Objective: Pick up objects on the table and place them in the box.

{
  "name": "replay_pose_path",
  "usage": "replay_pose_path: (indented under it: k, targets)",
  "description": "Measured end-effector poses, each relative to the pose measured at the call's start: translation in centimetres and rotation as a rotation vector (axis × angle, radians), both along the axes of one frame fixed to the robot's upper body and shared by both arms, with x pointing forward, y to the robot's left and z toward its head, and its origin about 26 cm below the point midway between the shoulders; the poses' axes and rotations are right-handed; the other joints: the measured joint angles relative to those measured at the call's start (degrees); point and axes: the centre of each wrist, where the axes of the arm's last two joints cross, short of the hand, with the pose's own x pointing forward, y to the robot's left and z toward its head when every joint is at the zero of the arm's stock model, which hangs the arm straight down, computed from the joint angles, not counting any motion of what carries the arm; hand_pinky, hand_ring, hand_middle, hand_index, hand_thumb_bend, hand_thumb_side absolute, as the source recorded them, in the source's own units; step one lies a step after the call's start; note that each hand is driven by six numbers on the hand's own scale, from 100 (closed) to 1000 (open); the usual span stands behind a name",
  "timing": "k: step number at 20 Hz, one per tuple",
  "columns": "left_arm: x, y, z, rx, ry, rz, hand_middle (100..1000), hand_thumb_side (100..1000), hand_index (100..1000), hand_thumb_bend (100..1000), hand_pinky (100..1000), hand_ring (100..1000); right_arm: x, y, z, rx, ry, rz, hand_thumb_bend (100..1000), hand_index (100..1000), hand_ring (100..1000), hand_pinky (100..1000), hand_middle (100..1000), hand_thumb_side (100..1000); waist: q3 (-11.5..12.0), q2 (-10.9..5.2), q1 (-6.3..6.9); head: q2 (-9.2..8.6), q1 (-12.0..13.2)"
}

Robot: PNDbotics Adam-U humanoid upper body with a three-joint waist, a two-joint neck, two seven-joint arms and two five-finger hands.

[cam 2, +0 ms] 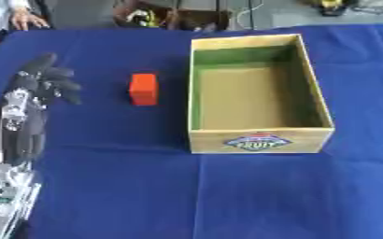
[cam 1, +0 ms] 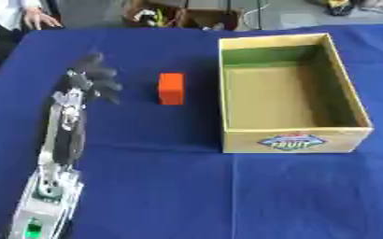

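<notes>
The left arm comes in from the lower left corner and stretches up along the left side of the table, which is covered in a deep blue cloth. The forearm is silver and black, with a green light near the bottom edge. At its end the left hand hovers over the cloth with its dark fingers loosely spread and slightly bent, holding nothing. The fingertips point toward the right, and a clear strip of cloth separates them from the block.

Just to the right of the hand lies the orange block. It is a small rectangular brick, bright orange all over, with plain flat faces and sharp corners. Its long side runs away from the robot, and it rests flat on the cloth. It lies between the hand and the box, apart from both and closer to the box's left wall.

Further right stands the box, an open cardboard carton with yellowish walls, a brown floor and a green tint on the inside of the far wall. Its near face carries a colourful printed label. Nothing lies inside it.

The right hand shows in neither view.
</notes>
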Motion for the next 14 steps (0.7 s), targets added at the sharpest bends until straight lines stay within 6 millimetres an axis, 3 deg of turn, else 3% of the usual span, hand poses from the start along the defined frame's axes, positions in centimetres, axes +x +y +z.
replay_pose_path:
  k: [9, 14]
  targets:
    - [-0.03, 0.02, -0.06, -0.001, 0.003, 0.001, 623, 930, 848, 100, 472, 587, -0.1, -0.07, -0.18, 0.003, 0.008, -0.003, 100, 958, 955, 808, 720, 981, -0.06, -0.04, -0.03, -0.31, -0.11]
    - [0.18, -0.01, 0.42, 0.021, -0.011, 0.021, 629, 866, 853, 100, 473, 590, -0.1, -0.1, -0.18, 0.003, 0.012, -0.005, 100, 959, 957, 809, 720, 984, -0.07, -0.19, 0.03, -0.25, -0.23]
